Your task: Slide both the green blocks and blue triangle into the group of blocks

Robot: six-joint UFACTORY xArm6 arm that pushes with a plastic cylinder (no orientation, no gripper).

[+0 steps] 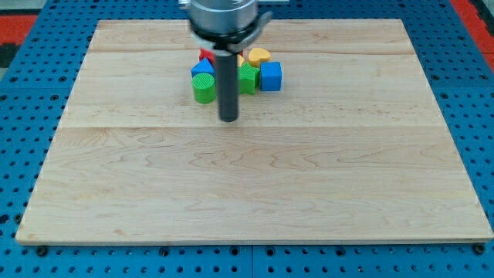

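Tip point(228, 119) beside upright green cylinder point(204, 90)

Standing here, I can find nothing to read: no words, numbers, labels or brand marks anywhere in sight.

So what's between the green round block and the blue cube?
In the camera view, between the green cylinder and the blue cube stand my dark rod, tip lower down, and another green block.
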